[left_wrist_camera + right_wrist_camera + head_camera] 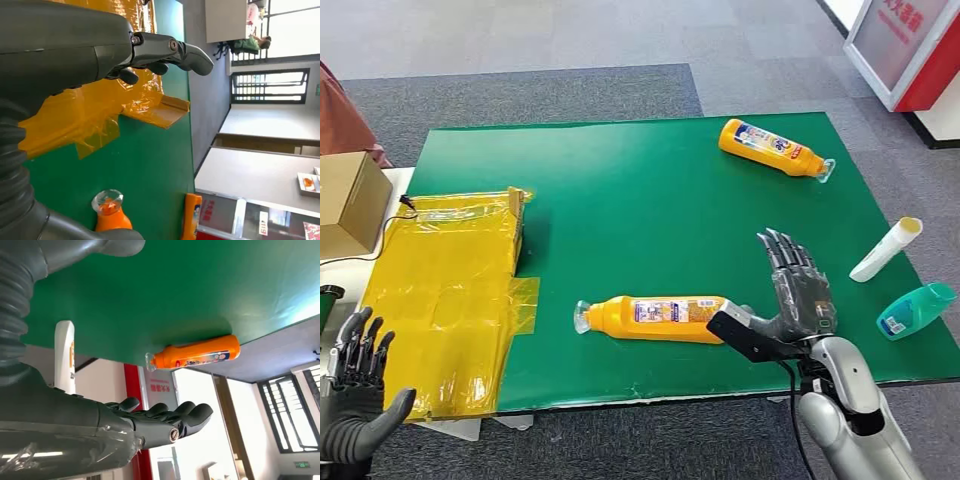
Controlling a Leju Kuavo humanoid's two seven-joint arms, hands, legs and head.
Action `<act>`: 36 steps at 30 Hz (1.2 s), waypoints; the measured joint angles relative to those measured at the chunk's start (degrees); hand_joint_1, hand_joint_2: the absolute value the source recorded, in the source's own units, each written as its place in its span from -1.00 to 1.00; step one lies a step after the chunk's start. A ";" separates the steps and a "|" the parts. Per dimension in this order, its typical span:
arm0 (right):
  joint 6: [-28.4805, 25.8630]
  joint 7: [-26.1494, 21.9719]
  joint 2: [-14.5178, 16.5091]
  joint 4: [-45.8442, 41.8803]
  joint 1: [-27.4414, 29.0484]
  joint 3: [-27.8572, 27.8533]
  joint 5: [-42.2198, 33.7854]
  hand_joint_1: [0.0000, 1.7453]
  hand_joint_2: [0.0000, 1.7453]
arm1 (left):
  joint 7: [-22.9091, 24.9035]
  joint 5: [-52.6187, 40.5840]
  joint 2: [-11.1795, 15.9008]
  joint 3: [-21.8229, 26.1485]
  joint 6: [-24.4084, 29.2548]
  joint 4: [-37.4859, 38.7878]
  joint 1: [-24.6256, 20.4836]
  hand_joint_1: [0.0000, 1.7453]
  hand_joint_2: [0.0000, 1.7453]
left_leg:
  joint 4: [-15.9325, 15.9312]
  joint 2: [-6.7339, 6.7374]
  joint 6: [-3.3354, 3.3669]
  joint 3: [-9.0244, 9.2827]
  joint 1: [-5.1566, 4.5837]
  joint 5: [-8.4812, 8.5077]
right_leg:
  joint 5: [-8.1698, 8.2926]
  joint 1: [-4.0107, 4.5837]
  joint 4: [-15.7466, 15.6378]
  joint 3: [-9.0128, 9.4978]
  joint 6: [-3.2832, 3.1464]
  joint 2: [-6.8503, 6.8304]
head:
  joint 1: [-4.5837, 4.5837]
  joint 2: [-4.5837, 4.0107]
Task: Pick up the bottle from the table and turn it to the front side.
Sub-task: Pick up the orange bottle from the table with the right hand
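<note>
Your right hand (797, 300) sits spread and empty, thumb at the base of the near orange plastic bottle (652, 318) lying sideways on the green mat (637, 210); you're mid-reach, so close around it next. Farther off lies a second orange bottle (773, 147).

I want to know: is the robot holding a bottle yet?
No. The right robot hand is open beside the near orange bottle; the left robot hand holds nothing.
</note>
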 joint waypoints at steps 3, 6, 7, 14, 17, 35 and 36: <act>0.50 1.13 -0.34 0.01 -0.22 1.14 3.08 -1.00 1.00 | 0.00 -0.49 -0.33 0.32 -0.25 -0.24 -0.03 -1.00 1.00 | 0.00 0.00 0.00 0.00 0.00 0.00 | 0.00 0.00 0.00 0.01 0.00 0.00 | 0.02 0.00; 2.22 2.47 -0.51 0.59 -1.40 3.51 6.79 -1.00 1.00 | 0.09 -2.00 -0.52 0.41 -0.51 -0.37 -0.37 -1.00 1.00 | 0.00 0.00 0.00 0.00 0.00 0.01 | 0.01 0.00 0.00 0.00 0.00 0.00 | 0.02 0.00; 3.05 2.72 -0.51 1.14 -2.08 4.49 7.31 -1.00 1.00 | 0.13 -2.45 -0.52 0.36 -0.41 -0.37 -0.62 -1.00 1.00 | 0.00 0.01 0.00 0.01 0.00 0.01 | 0.01 0.00 0.00 0.00 0.00 0.01 | 0.02 0.00; 8.93 2.83 -0.39 9.41 -7.52 11.32 3.11 -1.00 1.00 | 0.20 -1.78 0.66 -1.72 3.17 -0.25 -2.90 -1.00 1.00 | 0.00 0.00 0.02 0.02 0.00 0.07 | 0.05 0.00 0.00 0.02 0.02 0.00 | 0.02 0.00; 11.66 2.97 0.13 13.41 -10.83 14.15 -1.18 -1.00 1.00 | 0.81 -0.14 2.26 -3.76 5.81 -0.04 -4.60 -1.00 1.00 | 0.00 0.00 0.00 0.02 0.00 0.11 | 0.07 0.00 0.00 0.01 0.00 0.00 | 0.01 0.00; 15.32 3.89 0.58 21.18 -20.53 19.79 -8.53 -1.00 1.00 | 0.74 2.62 5.81 -7.51 7.64 0.28 -5.88 -1.00 1.00 | 0.00 0.01 -0.01 0.02 0.00 0.12 | 0.07 0.00 0.01 0.00 0.00 0.00 | 0.02 0.00; 15.51 3.89 0.58 21.43 -20.78 19.96 -8.70 -1.00 1.00 | 0.71 2.62 5.83 -7.55 7.58 0.28 -5.89 -1.00 1.00 | 0.00 0.01 -0.01 0.02 0.00 0.12 | 0.07 0.00 0.01 0.00 0.00 0.00 | 0.01 0.00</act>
